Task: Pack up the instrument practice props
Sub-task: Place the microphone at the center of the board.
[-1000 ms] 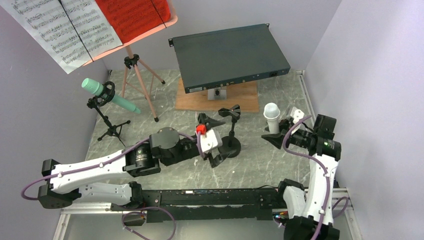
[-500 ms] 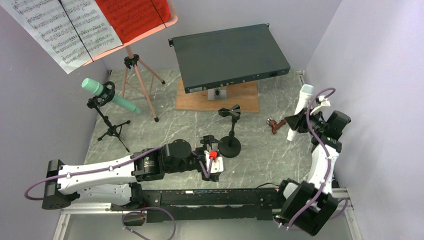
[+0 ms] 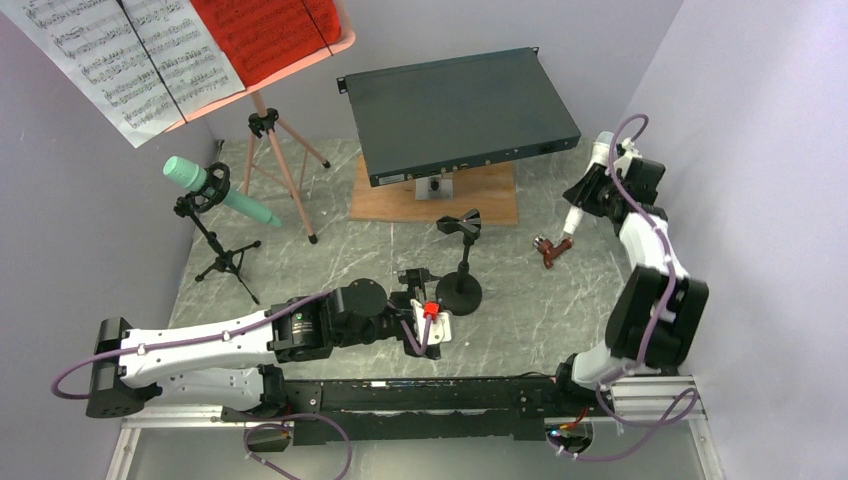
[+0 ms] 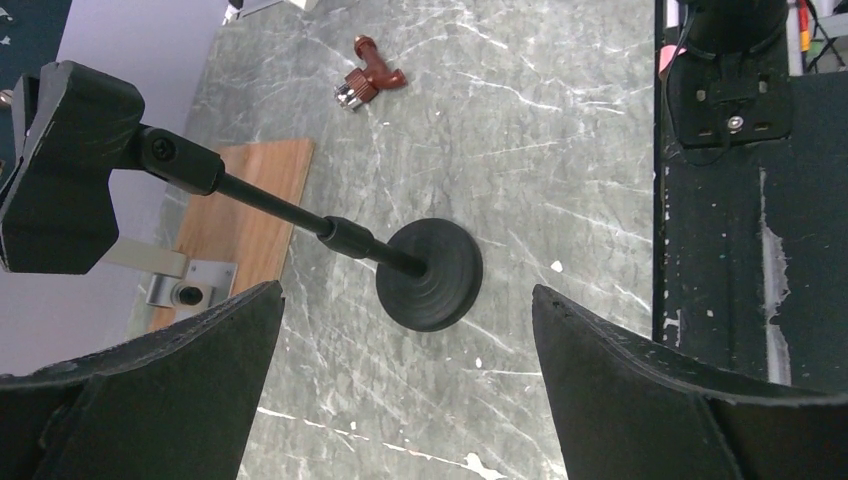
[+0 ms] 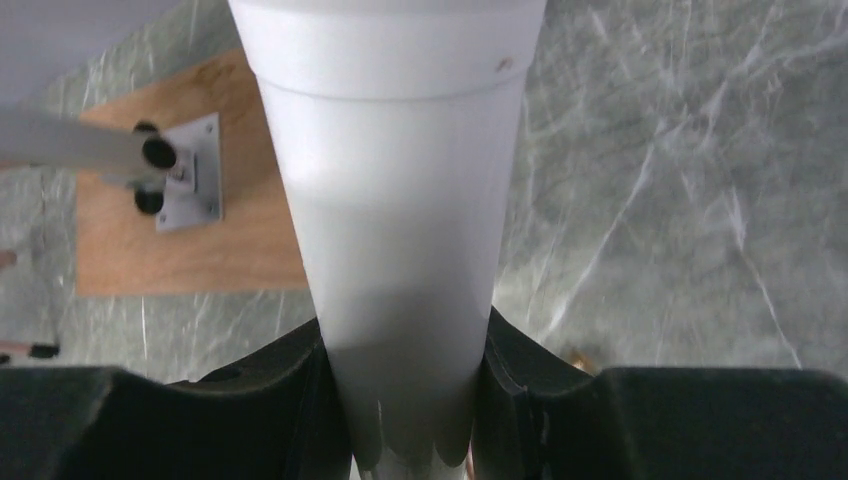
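The right claw (image 3: 588, 192) is clamping a smooth white plastic tube (image 3: 597, 160) and holding it tilted over the far right part of the grey marble-patterned bench (image 3: 520, 320). It is hanging just beside the right corner of the dark grey flat rack-mount box (image 3: 460, 105). In the right wrist view the claw's (image 5: 400, 400) black fingers (image 5: 270, 390) are pressing on both sides of the tube's (image 5: 400, 230) narrower end, and the wider end is pointing toward the camera. A small reddish-brown metal fitting (image 3: 548, 252) is lying on the bench by the tube's lower tip; whether the two are touching cannot be told.

The left claw (image 3: 428, 310) is hanging with its jaws wide apart, gripping nothing, just to the left of the small black round-based mic stand (image 3: 462, 285). In the left wrist view the stand's round base (image 4: 430, 288) is showing between the spread fingers (image 4: 150, 390), apart from both, and its clip is standing empty.

At the far left a salmon-pink tripod music stand (image 3: 272, 150) is standing on the bench, carrying white sheet-music pages (image 3: 120, 60) and a red page (image 3: 265, 35). Beside it a mint-green tube (image 3: 200, 182) is resting tilted in the clip of a small black tripod stand (image 3: 225, 262). The rack-mount box is sitting tilted above a wooden board (image 3: 480, 195).
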Tool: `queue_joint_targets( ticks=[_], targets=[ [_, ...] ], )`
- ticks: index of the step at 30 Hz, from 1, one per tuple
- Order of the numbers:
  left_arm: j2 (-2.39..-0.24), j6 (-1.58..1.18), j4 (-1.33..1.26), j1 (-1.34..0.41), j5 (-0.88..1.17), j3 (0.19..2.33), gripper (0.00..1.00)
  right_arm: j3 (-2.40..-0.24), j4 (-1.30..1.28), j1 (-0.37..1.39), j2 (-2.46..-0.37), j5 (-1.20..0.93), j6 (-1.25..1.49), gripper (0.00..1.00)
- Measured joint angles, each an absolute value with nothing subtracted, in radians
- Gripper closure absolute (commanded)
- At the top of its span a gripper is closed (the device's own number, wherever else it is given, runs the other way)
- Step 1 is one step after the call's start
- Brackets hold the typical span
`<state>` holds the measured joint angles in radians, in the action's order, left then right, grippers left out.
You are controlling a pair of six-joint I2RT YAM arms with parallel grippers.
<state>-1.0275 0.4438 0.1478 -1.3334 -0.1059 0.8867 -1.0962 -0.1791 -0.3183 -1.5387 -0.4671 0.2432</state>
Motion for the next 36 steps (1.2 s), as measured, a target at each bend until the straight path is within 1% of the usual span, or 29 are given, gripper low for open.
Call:
queue_joint_targets(
  ticks=[3,7,11,16,24,32,36],
  targets=[
    [-1.031,0.456,0.147,-1.333,-0.115,0.881,0.00,-1.240,-0.178,-0.319,-1.722,-0.457,0.282,0.93],
    [-1.031,0.468,0.147,-1.332,-0.129,0.871,0.01,-1.373,-0.194,-0.308,-1.910,-0.448,0.293,0.83],
    [-1.032,0.479,0.147,-1.329,-0.136,0.868,0.00,-1.442,-0.239,-0.284,-2.019,-0.442,0.301,0.75],
    [-1.032,0.486,0.147,-1.328,-0.142,0.868,0.01,-1.528,-0.276,-0.252,-2.109,-0.418,0.300,0.61],
    [-1.032,0.488,0.148,-1.325,-0.147,0.863,0.01,-1.573,-0.302,-0.225,-2.155,-0.386,0.294,0.47],
    [-1.032,0.489,0.147,-1.321,-0.148,0.863,0.01,-1.574,-0.304,-0.226,-2.152,-0.384,0.291,0.45],
    [-1.032,0.489,0.148,-1.321,-0.147,0.863,0.01,-1.511,-0.287,-0.228,-2.106,-0.400,0.287,0.44]
  ],
)
